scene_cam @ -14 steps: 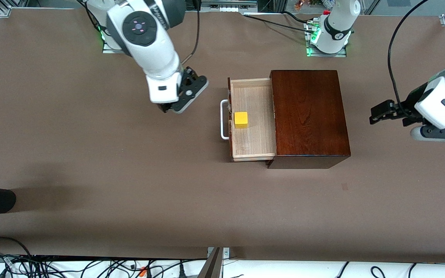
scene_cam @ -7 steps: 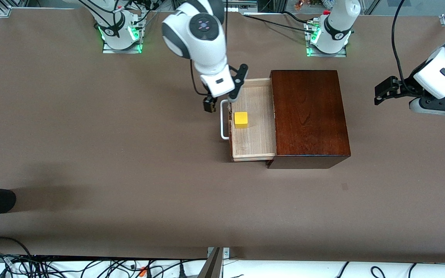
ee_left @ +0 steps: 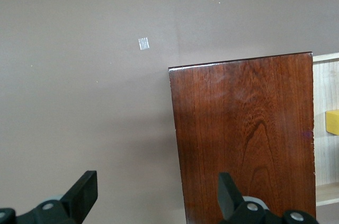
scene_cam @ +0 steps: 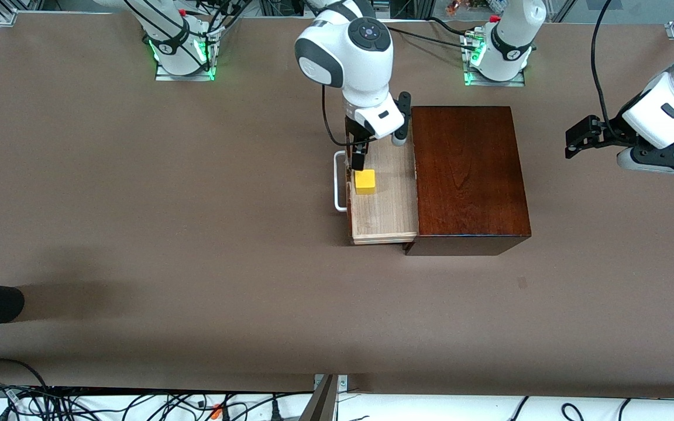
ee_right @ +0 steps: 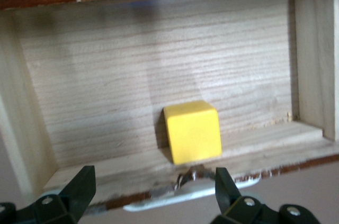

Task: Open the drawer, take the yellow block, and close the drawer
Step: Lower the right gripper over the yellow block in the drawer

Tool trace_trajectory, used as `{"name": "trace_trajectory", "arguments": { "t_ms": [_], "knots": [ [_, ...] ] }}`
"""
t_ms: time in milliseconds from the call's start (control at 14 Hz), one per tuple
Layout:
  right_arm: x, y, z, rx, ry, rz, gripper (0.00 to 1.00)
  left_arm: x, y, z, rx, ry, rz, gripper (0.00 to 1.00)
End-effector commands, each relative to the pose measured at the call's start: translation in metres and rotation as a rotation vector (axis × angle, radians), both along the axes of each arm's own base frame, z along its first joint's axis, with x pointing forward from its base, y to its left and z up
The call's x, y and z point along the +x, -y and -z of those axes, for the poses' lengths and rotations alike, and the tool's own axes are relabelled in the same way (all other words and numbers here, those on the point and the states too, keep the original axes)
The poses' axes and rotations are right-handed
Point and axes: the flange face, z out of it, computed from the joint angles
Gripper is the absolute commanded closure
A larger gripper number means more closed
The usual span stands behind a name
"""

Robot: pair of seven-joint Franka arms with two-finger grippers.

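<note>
Right end effector (scene_cam: 359, 159) over open drawer (scene_cam: 387, 216), fingers spread wide, empty. Yellow block (scene_cam: 365, 182) just below it, near drawer front. You likely find it light, rigid; pinch flat opposite faces. Left end effector (scene_cam: 577, 140) waits open, empty, over surface.

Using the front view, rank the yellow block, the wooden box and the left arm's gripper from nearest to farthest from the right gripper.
1. The yellow block: in the open drawer, just beneath the open right gripper.
2. The wooden box: beside the drawer, toward the left arm's end of the table.
3. The left gripper: open, waiting above bare table past the box, at the left arm's end.
</note>
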Motion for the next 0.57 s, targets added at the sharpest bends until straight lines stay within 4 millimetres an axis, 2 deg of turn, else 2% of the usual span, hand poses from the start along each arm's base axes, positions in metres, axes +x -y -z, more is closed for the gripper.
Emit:
{"name": "trace_trajectory", "arguments": {
  "t_ms": [0, 214, 500],
  "knots": [
    [0.012, -0.013, 0.01, -0.006, 0.021, -0.06, 0.0, -0.005, 0.0, -0.007, -0.019, 0.016, 0.019, 0.0],
    [0.019, -0.016, 0.021, -0.012, 0.021, -0.089, 0.0, -0.004, 0.001, -0.007, -0.019, 0.016, 0.01, 0.0],
    [0.033, -0.007, 0.027, -0.021, 0.025, -0.133, 0.0, -0.003, 0.001, -0.005, -0.019, 0.013, 0.014, 0.0]
  ]
}}
